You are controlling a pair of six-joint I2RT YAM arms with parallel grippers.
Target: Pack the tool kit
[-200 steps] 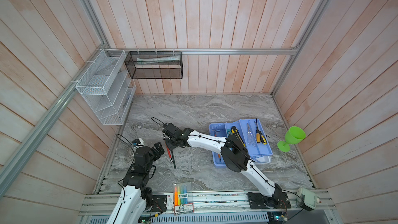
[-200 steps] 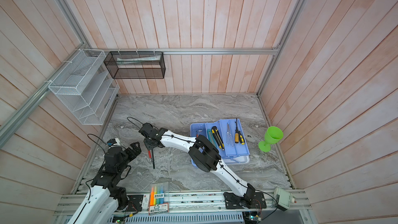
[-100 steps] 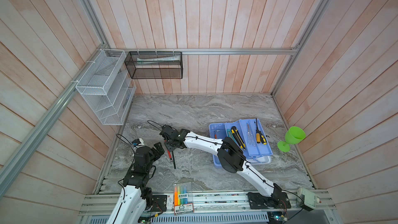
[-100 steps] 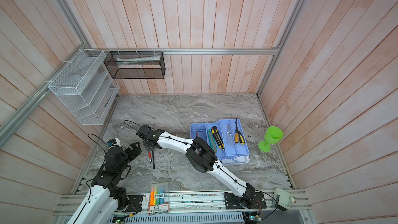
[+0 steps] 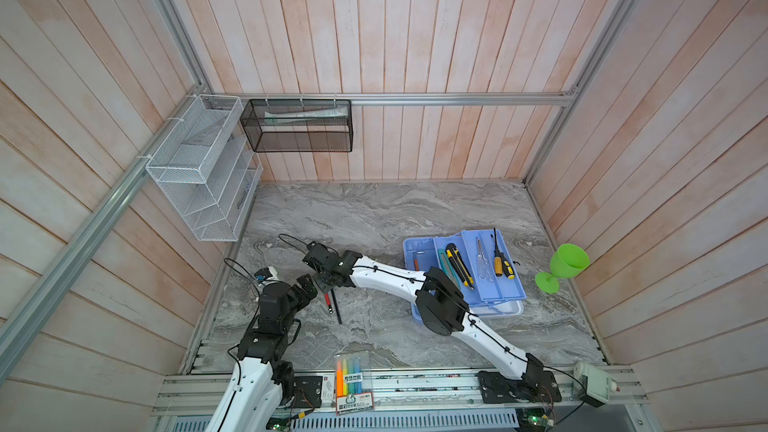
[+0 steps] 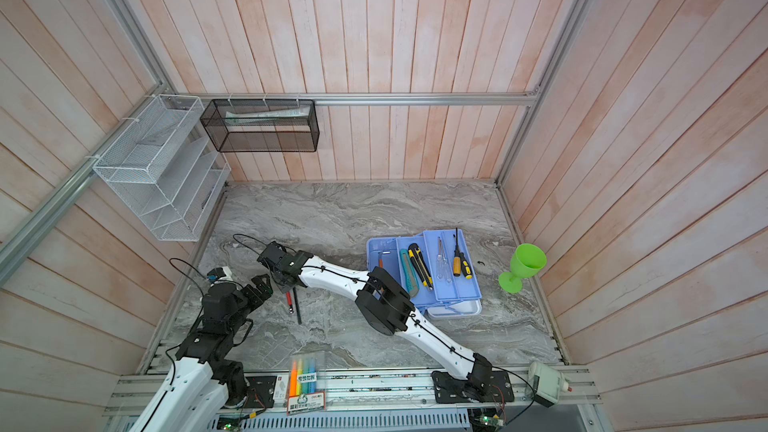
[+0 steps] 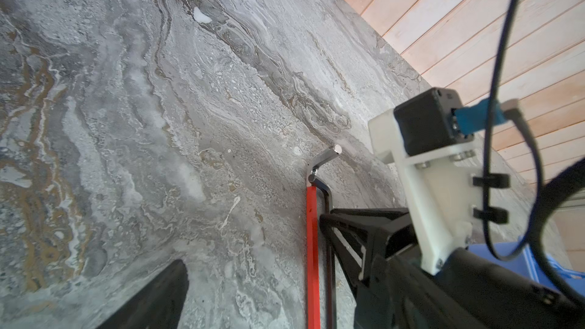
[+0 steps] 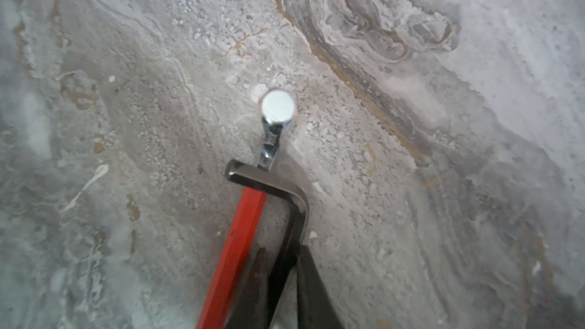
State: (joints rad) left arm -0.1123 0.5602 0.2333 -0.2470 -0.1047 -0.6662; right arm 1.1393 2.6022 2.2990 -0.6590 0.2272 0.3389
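Green goblet, highlighter pack

Both top views were bright, with even diffuse light; soft shadows lay under arms on marble tabletop; wall boards bowed at edges. Right wrist view was soft: right gripper and black hex key blurred near lens, round silver tool head glared white.

The only writing in view is on the clear pack of coloured pens, where a small white label across its middle carries dark characters and the card at its lower end carries a green logo with print, all too small to read.
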